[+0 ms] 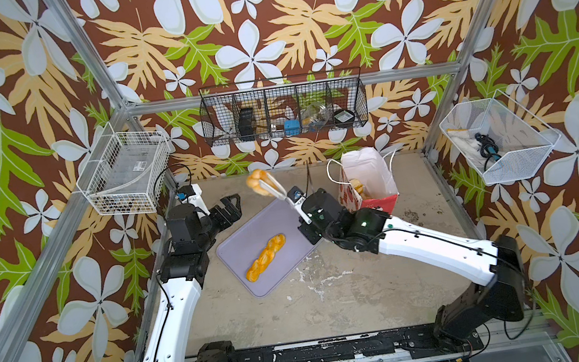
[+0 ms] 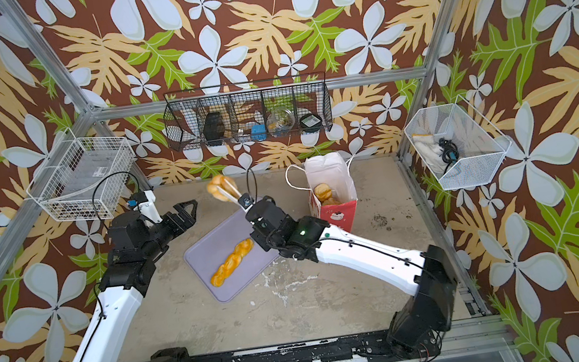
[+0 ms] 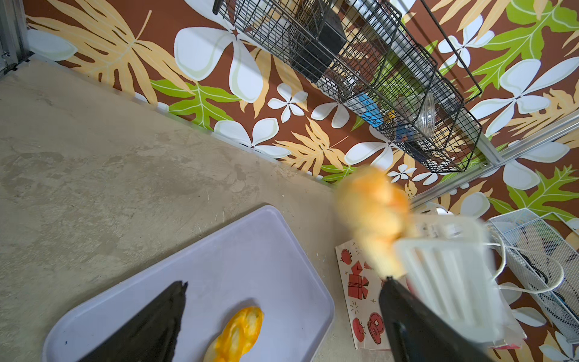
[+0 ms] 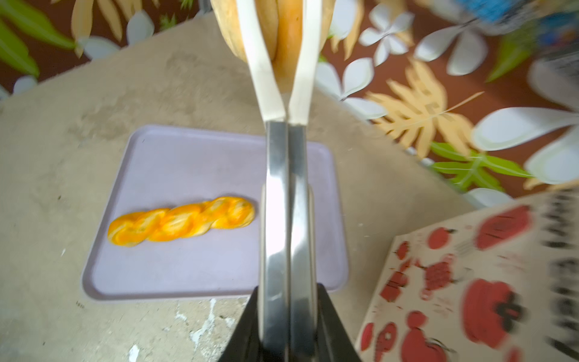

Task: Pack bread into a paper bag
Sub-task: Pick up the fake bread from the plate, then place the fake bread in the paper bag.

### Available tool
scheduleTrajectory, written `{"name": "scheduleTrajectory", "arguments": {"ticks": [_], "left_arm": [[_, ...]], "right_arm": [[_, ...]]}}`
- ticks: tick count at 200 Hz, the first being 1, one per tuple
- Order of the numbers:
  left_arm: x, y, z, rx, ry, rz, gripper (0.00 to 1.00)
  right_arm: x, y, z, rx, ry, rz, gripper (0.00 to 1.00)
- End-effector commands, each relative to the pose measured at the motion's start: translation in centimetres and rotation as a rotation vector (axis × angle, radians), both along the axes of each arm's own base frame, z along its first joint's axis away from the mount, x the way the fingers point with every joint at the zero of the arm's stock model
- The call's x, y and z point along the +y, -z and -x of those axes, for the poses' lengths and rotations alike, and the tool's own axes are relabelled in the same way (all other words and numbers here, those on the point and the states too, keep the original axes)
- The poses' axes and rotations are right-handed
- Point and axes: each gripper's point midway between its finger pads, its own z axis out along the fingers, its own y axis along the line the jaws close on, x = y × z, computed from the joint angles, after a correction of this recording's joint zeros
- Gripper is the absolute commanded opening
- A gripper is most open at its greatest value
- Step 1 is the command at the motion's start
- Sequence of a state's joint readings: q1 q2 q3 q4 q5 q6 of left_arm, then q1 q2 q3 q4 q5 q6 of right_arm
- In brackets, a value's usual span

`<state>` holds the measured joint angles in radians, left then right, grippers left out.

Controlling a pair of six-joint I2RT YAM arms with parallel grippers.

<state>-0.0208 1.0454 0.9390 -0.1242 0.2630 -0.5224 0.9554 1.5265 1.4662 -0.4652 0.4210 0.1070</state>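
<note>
**Operator:** Report packing status, largest item first.

**Technician:** The lavender tray (image 1: 240, 252) lies on the table between the two arms and carries a single piece. The paper bag (image 1: 366, 165) stands upright near the tray on the robot's right, apart from it, with its mouth open. The bread in the bag (image 2: 322, 192) shows against the white lining (at least two round pieces; anything deeper is hidden).

**Operator:** Which pieces are outside the bag?

**Technician:** Two are visible. The braid (image 1: 266, 257) lies flat across the middle of the tray, with nothing touching it. The roll (image 1: 256, 183) is clamped between the white tips of the tongs (image 4: 279, 188). It is lifted clear of the tray beyond its far edge, well short of the bag mouth.

**Operator:** Jaw condition?

**Technician:** The right gripper (image 4: 289, 291) has its jaws pressed onto the steel handles of the tongs, squeezing them together. The left gripper (image 3: 286, 281) has its jaws spread and holds nothing. It hovers near the tray's far left edge.

**Operator:** Assessment?

**Technician:** The task looks well past halfway. Two steps are outstanding:
1. Carry the roll across to the bag and release it there.
2. Fetch the braid (its length probably calls for end-first entry).
</note>
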Motion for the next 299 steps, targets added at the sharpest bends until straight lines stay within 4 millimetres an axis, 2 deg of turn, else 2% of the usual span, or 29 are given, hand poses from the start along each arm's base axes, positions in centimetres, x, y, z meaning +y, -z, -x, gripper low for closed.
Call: {"name": "scheduleTrajectory", "arguments": {"ticks": [1, 19, 40, 55, 82, 124, 150, 161, 167, 185, 203, 219, 252, 260, 275, 279, 288, 299], "left_arm": [[0.0, -0.4, -0.1, -0.011, 0.000, -0.001, 1.00], [0.1, -0.3, -0.2, -0.009, -0.003, -0.003, 1.00], [0.1, -0.3, -0.3, -0.011, -0.005, 0.001, 1.00], [0.1, -0.2, -0.5, -0.009, -0.006, 0.004, 1.00], [0.0, -0.3, -0.6, -0.012, -0.002, 0.016, 1.00], [-0.1, -0.2, -0.7, -0.010, 0.001, 0.023, 1.00], [-0.2, 0.0, -0.7, -0.005, 0.003, 0.024, 1.00], [-0.2, 0.0, -0.7, -0.004, 0.003, 0.025, 1.00], [-0.2, 0.1, -0.7, -0.002, 0.004, 0.026, 1.00], [-0.2, 0.0, -0.7, -0.003, 0.004, 0.026, 1.00], [-0.2, 0.0, -0.7, -0.003, 0.004, 0.028, 1.00], [-0.2, 0.0, -0.7, -0.003, 0.004, 0.028, 1.00], [-0.1, 0.0, -0.7, -0.003, 0.000, 0.025, 1.00], [-0.1, -0.1, -0.6, -0.005, -0.001, 0.024, 1.00], [-0.1, 0.0, -0.7, -0.003, -0.001, 0.021, 1.00], [-0.1, -0.1, -0.7, -0.005, -0.001, 0.022, 1.00], [-0.1, -0.1, -0.7, -0.007, -0.001, 0.021, 1.00], [-0.1, -0.1, -0.7, -0.006, -0.002, 0.021, 1.00]], "right_arm": [[-6.0, -5.8, -0.5, -0.172, 0.237, -0.031, 0.00], [-10.4, -9.1, 0.8, -0.252, 0.344, -0.056, 0.00], [-14.5, -10.3, 2.5, -0.284, 0.425, -0.072, 0.00], [-16.7, -9.7, 3.4, -0.280, 0.475, -0.057, 0.00], [-19.2, -6.4, 4.6, -0.216, 0.529, -0.051, 0.00], [-20.5, -0.4, 5.1, -0.088, 0.551, -0.028, 0.00], [-21.4, 2.0, 5.2, -0.055, 0.584, 0.021, 0.00], [-21.5, 2.5, 5.2, -0.046, 0.586, 0.027, 0.06], [-21.5, 2.6, 5.2, -0.045, 0.587, 0.029, 0.11], [-21.6, 2.5, 5.1, -0.054, 0.589, 0.030, 0.34], [-21.7, 1.9, 5.0, -0.069, 0.588, 0.023, 0.47], [-21.8, 1.4, 4.9, -0.084, 0.590, 0.014, 0.53], [-22.1, 0.1, 4.7, -0.115, 0.599, 0.012, 0.56], [-22.1, -0.3, 4.7, -0.123, 0.592, 0.011, 0.54], [-21.5, -1.7, 4.5, -0.147, 0.556, -0.016, 0.38], [-21.2, -2.3, 4.4, -0.155, 0.539, -0.029, 0.30], [-20.4, -3.6, 4.3, -0.163, 0.496, -0.056, 0.00], [-18.7, -5.0, 4.2, -0.144, 0.410, -0.084, 0.00]]}}
